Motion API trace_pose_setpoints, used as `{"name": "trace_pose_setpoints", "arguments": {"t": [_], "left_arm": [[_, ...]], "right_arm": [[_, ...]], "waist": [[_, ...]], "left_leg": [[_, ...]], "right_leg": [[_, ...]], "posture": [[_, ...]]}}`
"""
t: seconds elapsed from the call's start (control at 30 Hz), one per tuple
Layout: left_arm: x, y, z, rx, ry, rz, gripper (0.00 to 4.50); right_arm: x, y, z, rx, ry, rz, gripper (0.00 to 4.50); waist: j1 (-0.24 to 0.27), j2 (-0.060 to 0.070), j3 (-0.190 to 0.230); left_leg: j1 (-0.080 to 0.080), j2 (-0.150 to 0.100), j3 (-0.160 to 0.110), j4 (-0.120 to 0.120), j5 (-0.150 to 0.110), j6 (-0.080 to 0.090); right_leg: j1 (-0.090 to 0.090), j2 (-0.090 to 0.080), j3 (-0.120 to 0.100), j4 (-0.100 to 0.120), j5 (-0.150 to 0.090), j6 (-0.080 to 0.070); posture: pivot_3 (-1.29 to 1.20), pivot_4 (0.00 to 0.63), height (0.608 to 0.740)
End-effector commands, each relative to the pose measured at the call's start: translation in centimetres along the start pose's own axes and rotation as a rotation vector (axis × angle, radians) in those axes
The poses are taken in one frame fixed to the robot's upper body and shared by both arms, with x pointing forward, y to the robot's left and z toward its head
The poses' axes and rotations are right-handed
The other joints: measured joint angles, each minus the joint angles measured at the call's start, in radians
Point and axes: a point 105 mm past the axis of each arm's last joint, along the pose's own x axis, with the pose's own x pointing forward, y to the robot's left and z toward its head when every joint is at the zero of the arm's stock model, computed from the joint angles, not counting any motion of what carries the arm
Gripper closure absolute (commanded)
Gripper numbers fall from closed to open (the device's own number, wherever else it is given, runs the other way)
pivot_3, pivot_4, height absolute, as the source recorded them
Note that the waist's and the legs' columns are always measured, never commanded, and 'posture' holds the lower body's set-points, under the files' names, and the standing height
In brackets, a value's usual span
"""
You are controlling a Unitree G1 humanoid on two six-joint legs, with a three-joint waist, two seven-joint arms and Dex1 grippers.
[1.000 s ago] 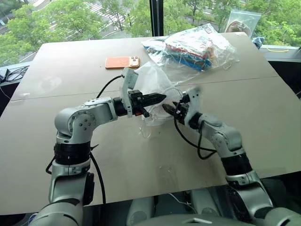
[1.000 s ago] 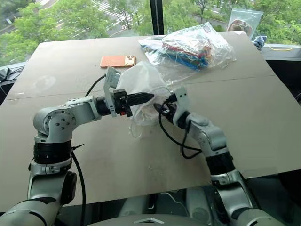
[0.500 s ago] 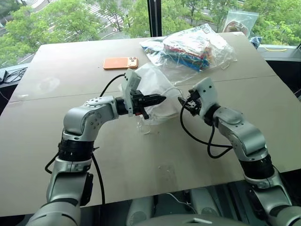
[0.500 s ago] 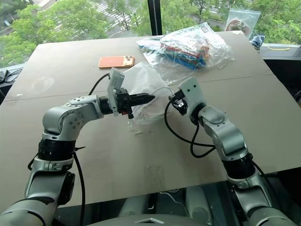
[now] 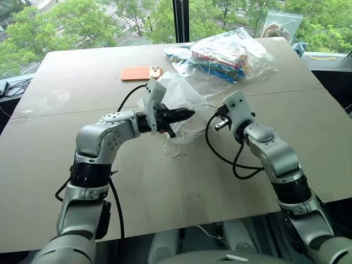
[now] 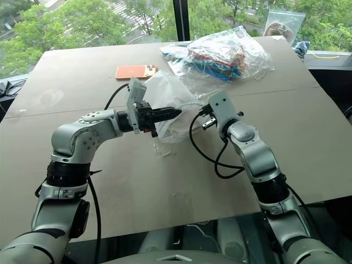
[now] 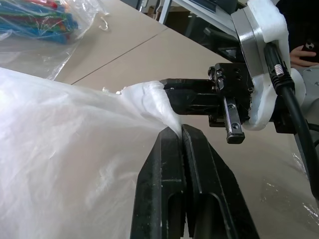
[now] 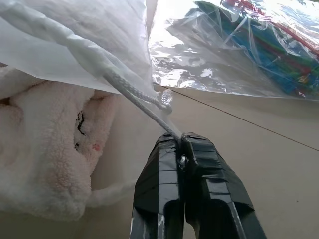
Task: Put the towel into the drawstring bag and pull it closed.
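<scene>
The drawstring bag [image 5: 179, 99], thin translucent white fabric, is held up a little off the table's middle. My left gripper [image 5: 190, 114] is shut on the edge of its mouth, with fabric pinched at the tips [image 7: 180, 128]. Just to the right, my right gripper [image 5: 219, 122] is shut on a thin white cord [image 8: 134, 94] that runs taut from the bag's mouth to its fingertips [image 8: 179, 137]. The towel [image 8: 45, 164], off-white nubby terry, lies under the bag's fabric [image 8: 75, 45] at the mouth. How far in it sits I cannot tell.
An orange phone [image 5: 142, 72] lies behind the bag. A clear plastic bag of colourful items [image 5: 225, 55] sits at the back right, close behind the drawstring bag. Another clear bag [image 5: 281, 25] stands at the far right edge. The brown table [image 5: 56, 185] stretches to the left and front.
My right gripper went from open at the bag's mouth to shut on the cord, rolled its wrist and drew back to the right. The left gripper held still.
</scene>
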Motion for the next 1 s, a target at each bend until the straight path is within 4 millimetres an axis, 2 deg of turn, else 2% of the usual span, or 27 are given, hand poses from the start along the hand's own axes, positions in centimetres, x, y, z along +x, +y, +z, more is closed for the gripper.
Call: {"name": "trace_pose_setpoints", "arguments": {"t": [0.03, 0.17, 0.2, 0.27, 0.33, 0.43, 0.47, 0.63, 0.7, 0.77, 0.9, 1.0], "left_arm": [[-0.2, 0.2, 1.4, 0.042, -0.048, 0.014, 4.50], [0.1, 0.7, 1.8, 0.036, -0.065, 0.030, 4.50], [0.1, 0.8, 1.9, 0.036, -0.069, 0.034, 4.50], [0.1, 1.0, 2.0, 0.040, -0.070, 0.038, 4.50], [0.0, 1.0, 2.0, 0.040, -0.069, 0.035, 4.50], [-0.5, 0.5, 1.8, 0.027, -0.052, -0.021, 4.50], [-0.8, 0.3, 1.7, 0.024, -0.043, -0.039, 4.50], [-3.4, 0.6, 0.1, 0.058, 0.071, -0.070, 4.50], [-4.5, 1.6, -0.9, 0.122, 0.146, -0.044, 4.50], [-5.4, 2.4, -1.9, 0.194, 0.215, -0.033, 4.50], [-5.9, 3.3, -1.9, 0.212, 0.218, -0.021, 4.50], [-5.6, 3.2, -2.0, 0.222, 0.215, -0.032, 4.50]], "right_arm": [[-1.0, -1.9, 2.2, -0.008, -0.070, -0.085, 4.47], [-1.7, -2.3, 2.6, 0.035, -0.077, -0.095, 4.47], [-1.9, -1.7, 2.9, 0.046, -0.088, -0.052, 4.47], [-3.0, 0.7, 3.6, -0.018, -0.127, 0.105, 4.47], [-3.7, 2.3, 3.4, -0.050, -0.130, 0.213, 4.47], [-4.7, 4.2, 2.6, -0.051, -0.130, 0.340, 3.57], [-4.9, 4.5, 2.4, -0.057, -0.127, 0.363, 2.96], [-6.5, 4.6, 1.5, -0.025, -0.110, 0.439, 0.59], [-7.2, 3.9, 1.4, 0.006, -0.117, 0.449, 0.59], [-7.2, 2.1, 1.8, 0.069, -0.147, 0.399, 0.59], [-5.5, -2.2, 2.1, 0.104, -0.166, 0.222, 0.59], [-3.8, -2.7, 1.9, 0.037, -0.142, 0.208, 0.59]], "waist": [[0.001, 0.000, 0.000], [0.002, 0.000, 0.000], [0.002, 0.000, 0.000], [0.001, 0.000, 0.000], [0.001, 0.000, 0.000], [-0.003, 0.000, 0.000], [-0.003, 0.000, 0.000], [-0.002, 0.000, 0.000], [-0.001, 0.000, 0.000], [0.001, 0.000, 0.000], [0.004, 0.000, 0.000], [0.000, 0.000, 0.000]], "left_leg": [[0.000, 0.000, 0.000, 0.000, 0.000, 0.000], [0.000, 0.000, 0.000, 0.000, 0.000, 0.000], [0.000, 0.000, 0.000, 0.000, 0.000, 0.000], [0.000, 0.000, 0.000, 0.000, 0.000, 0.000], [0.000, 0.000, 0.000, 0.000, 0.000, 0.000], [0.000, 0.000, 0.000, 0.000, 0.000, 0.000], [0.000, 0.000, 0.000, 0.000, 0.000, 0.000], [0.000, 0.000, 0.000, 0.000, 0.000, 0.000], [0.000, 0.000, 0.000, 0.000, 0.000, 0.000], [0.000, 0.000, 0.000, 0.000, 0.000, 0.000], [0.000, 0.000, 0.000, 0.001, 0.000, 0.000], [0.000, 0.000, 0.000, 0.001, 0.000, 0.000]], "right_leg": [[0.000, 0.000, 0.000, 0.000, 0.000, 0.000], [0.000, 0.000, 0.000, 0.000, 0.000, 0.000], [0.000, 0.000, 0.000, 0.000, 0.000, 0.000], [0.000, 0.000, -0.001, 0.000, 0.000, 0.000], [0.000, 0.000, 0.000, 0.000, 0.000, 0.000], [0.000, 0.000, 0.000, 0.000, 0.000, 0.000], [0.000, 0.000, -0.001, 0.000, 0.000, 0.000], [0.000, 0.000, 0.000, 0.000, 0.000, 0.000], [0.000, 0.000, -0.001, 0.000, 0.000, 0.000], [0.000, 0.000, -0.001, 0.000, 0.000, 0.000], [0.001, 0.000, -0.001, 0.000, 0.000, 0.000], [0.001, 0.000, -0.002, 0.000, 0.000, 0.000]], "posture": [[0.00, 0.150, 0.740], [0.00, 0.150, 0.740], [0.00, 0.150, 0.740], [0.00, 0.150, 0.740], [0.00, 0.150, 0.740], [0.00, 0.150, 0.740], [0.00, 0.150, 0.740], [0.00, 0.150, 0.740], [0.00, 0.150, 0.740], [0.00, 0.150, 0.740], [0.00, 0.150, 0.740], [0.00, 0.150, 0.740]]}}
